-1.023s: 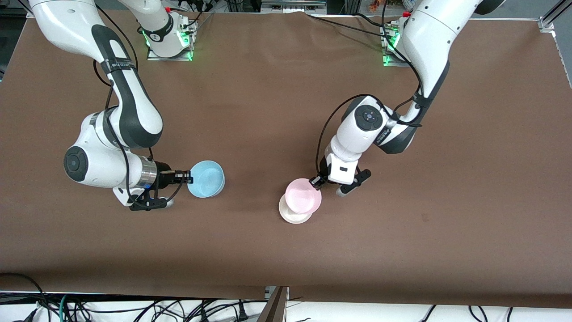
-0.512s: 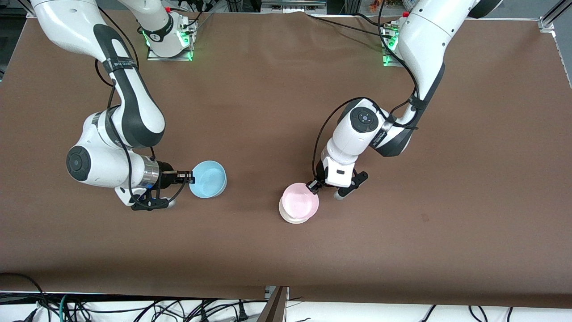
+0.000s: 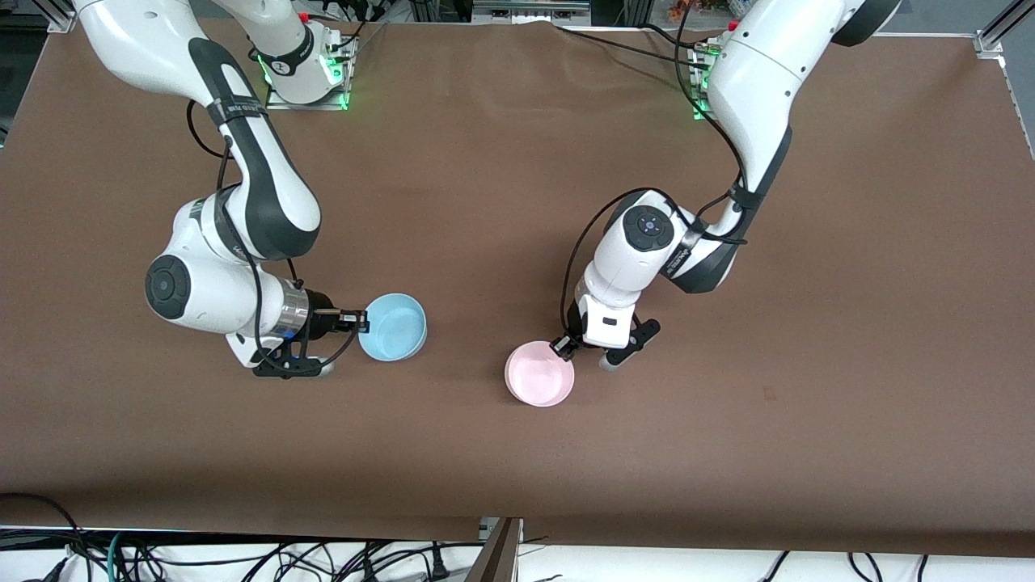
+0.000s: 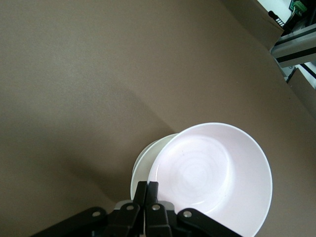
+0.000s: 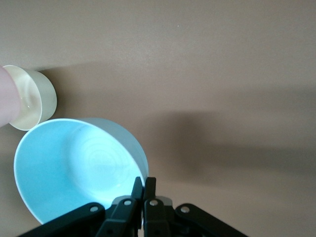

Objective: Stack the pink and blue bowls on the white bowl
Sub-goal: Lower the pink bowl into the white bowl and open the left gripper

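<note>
My left gripper [image 3: 563, 346] [image 4: 147, 187] is shut on the rim of the pink bowl [image 3: 539, 373] [image 4: 212, 173]. It holds the pink bowl directly over the white bowl [image 4: 140, 165], which the front view almost hides; whether the two touch I cannot tell. My right gripper [image 3: 361, 322] [image 5: 144, 185] is shut on the rim of the blue bowl [image 3: 394, 326] [image 5: 74, 168]. It holds the blue bowl tilted, well over the table toward the right arm's end. In the right wrist view the white bowl [image 5: 37, 98] shows farther off, with pink above it.
The brown table [image 3: 517, 202] carries only the bowls. The two arm bases [image 3: 307, 73] [image 3: 707, 81] stand along its edge farthest from the front camera. Cables hang below the near edge.
The left gripper has brought the pink bowl down over the white bowl, which now hardly shows from the front. The right gripper has carried the blue bowl a little toward the stack.
</note>
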